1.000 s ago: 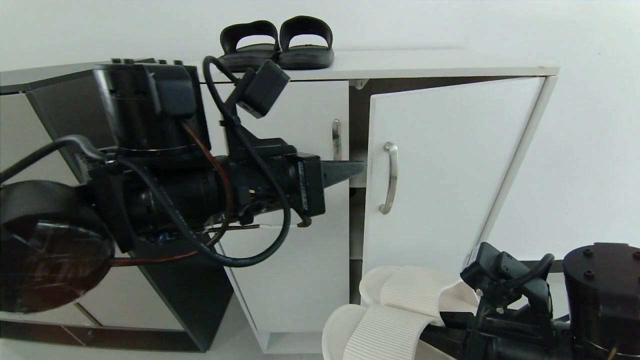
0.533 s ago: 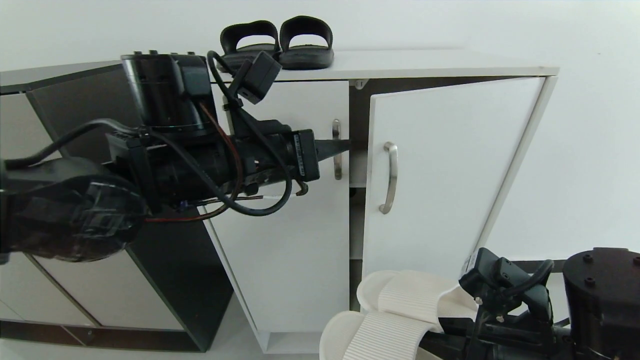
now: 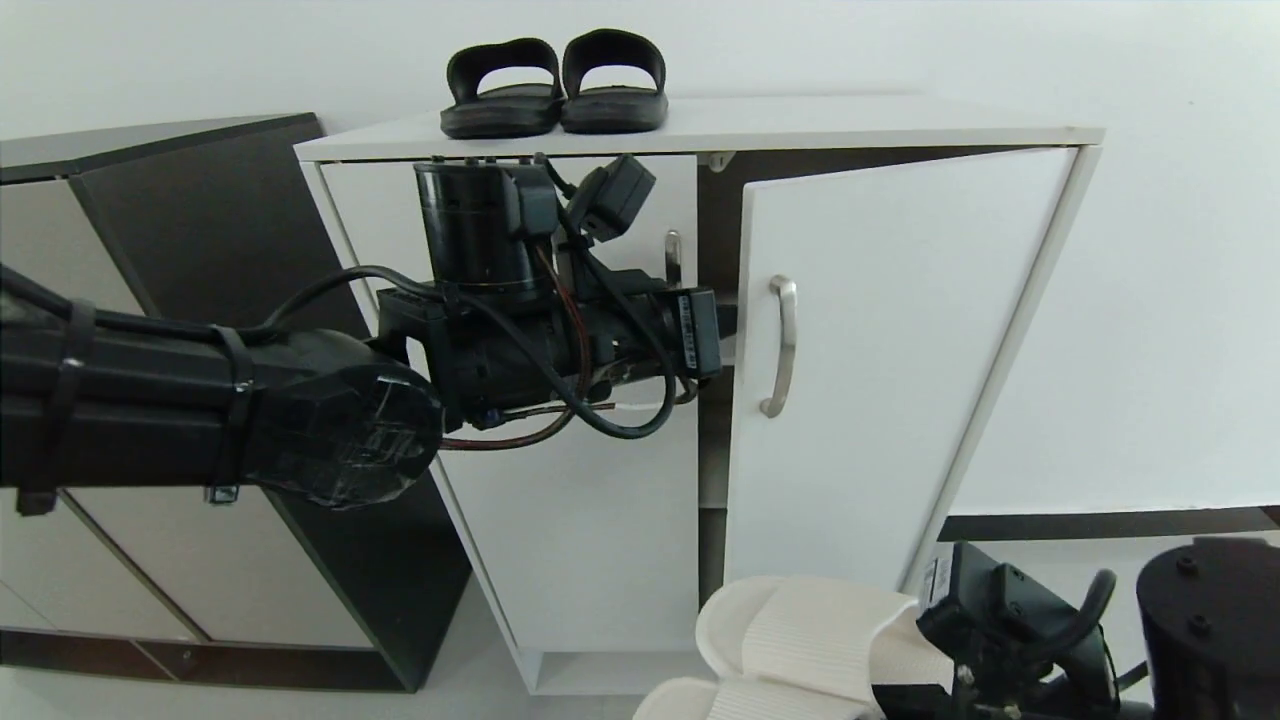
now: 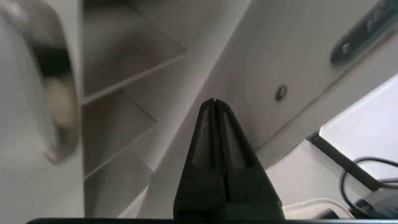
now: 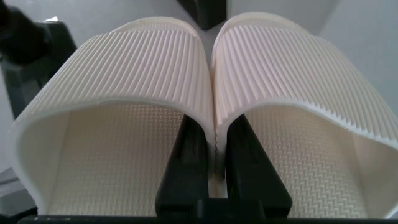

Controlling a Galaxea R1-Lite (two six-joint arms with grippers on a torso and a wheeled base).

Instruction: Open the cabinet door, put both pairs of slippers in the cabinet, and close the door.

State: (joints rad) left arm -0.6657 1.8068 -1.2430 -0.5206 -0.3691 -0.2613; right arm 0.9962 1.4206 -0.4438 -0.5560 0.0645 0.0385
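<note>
A pair of black slippers (image 3: pixel 555 85) stands on top of the white cabinet (image 3: pixel 850 128). Its right door (image 3: pixel 880 330) with a metal handle (image 3: pixel 780 345) is ajar, leaving a dark gap beside the closed left door (image 3: pixel 590 520). My left gripper (image 3: pixel 728 320) is shut and empty, its tip in that gap at handle height. The left wrist view shows the shut left gripper (image 4: pixel 215 102) before the cabinet's shelves (image 4: pixel 130 68). Low in front of the right door, my right gripper (image 5: pixel 214 155) is shut on the inner straps of a pair of white ribbed slippers (image 5: pixel 143 68) (image 3: pixel 790 635).
A dark cabinet (image 3: pixel 200 200) stands against the white one on the left. A plain wall lies behind and to the right. The left door's handle (image 3: pixel 673 258) sits just beside my left wrist. Pale floor shows below the cabinet.
My left arm has stretched out toward the cabinet, carrying the shut gripper from in front of the left door's handle into the gap. The head view has shifted slightly; the white slippers sit lower in it.
</note>
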